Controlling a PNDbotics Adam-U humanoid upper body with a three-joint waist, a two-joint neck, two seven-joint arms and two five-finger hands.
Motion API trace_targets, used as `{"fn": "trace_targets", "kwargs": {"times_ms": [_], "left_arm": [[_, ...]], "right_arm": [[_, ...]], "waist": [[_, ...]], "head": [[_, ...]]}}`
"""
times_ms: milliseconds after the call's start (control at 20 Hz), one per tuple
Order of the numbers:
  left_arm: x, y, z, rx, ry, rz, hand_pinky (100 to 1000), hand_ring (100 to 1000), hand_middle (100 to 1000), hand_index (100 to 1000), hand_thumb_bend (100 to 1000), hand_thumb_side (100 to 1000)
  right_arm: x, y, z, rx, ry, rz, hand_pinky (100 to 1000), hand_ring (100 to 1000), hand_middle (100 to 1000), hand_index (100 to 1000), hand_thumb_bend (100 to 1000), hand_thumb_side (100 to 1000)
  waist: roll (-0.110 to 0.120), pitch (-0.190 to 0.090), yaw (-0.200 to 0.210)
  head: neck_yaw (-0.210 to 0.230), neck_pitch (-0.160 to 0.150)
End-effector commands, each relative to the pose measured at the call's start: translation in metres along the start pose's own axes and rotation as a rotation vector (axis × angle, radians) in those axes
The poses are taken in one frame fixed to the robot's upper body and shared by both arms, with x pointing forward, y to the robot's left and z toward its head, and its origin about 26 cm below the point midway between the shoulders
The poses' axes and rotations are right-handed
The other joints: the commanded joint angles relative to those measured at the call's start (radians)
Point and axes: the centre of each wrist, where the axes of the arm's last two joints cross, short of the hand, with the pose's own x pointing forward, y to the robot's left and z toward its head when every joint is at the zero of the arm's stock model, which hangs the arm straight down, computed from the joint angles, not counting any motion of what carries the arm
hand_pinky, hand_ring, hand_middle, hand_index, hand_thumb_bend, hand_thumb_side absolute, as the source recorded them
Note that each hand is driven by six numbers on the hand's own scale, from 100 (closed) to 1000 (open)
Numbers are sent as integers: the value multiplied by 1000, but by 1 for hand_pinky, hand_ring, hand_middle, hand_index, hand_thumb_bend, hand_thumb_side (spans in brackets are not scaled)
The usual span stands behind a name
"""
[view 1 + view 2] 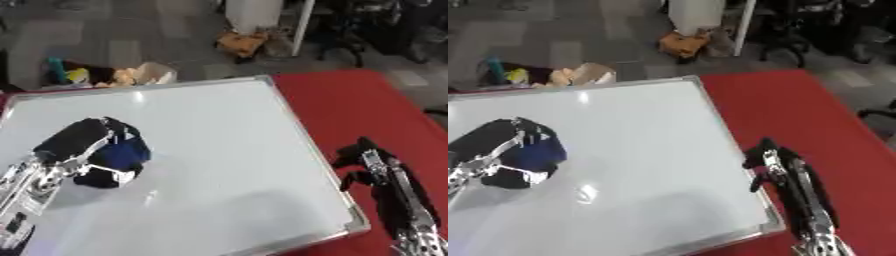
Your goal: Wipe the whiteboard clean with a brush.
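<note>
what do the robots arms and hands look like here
Both arms are silver metal with black parts. The left hand has a bulky black back and black fingers with silver parts. The right hand is slimmer, black with a silver strip along it, on a forearm with round holes in the metal near the bottom edge.

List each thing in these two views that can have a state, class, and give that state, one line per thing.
whiteboard: lying flat on the red surface, no marks visible.
blue brush: held against the board, in the left hand.
left hand: fingers curled round the brush, over the board's left part.
right hand: idle, held above the red surface beside the board's right edge, holding nothing; fingers not clear.
red surface: lies under the board.
</note>
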Motion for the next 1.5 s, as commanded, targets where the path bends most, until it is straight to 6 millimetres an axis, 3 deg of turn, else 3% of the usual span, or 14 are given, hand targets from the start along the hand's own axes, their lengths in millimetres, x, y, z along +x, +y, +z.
{"fn": "trace_targets", "kwargs": {"times_ms": [50, 800, 1500], "left_arm": [[-14, 15, 2, 51, 53, -22, 187, 534, 515, 813, 319, 335], [-40, 2, 0, 118, 241, 24, 201, 546, 516, 812, 327, 335], [-49, -34, 1, 68, 310, 19, 275, 585, 532, 819, 353, 365]], "right_arm": [[7, -4, -2, -1, -32, 14, 316, 586, 492, 602, 100, 840], [7, -3, -2, -2, -30, 11, 316, 586, 492, 602, 100, 839], [7, -3, -2, 0, -29, 8, 316, 586, 492, 603, 100, 839]], "waist": [[-1, -18, -2], [-3, -15, -7], [-5, -13, -5]], "head": [[-3, -13], [-3, -15], [-5, -15]]}}
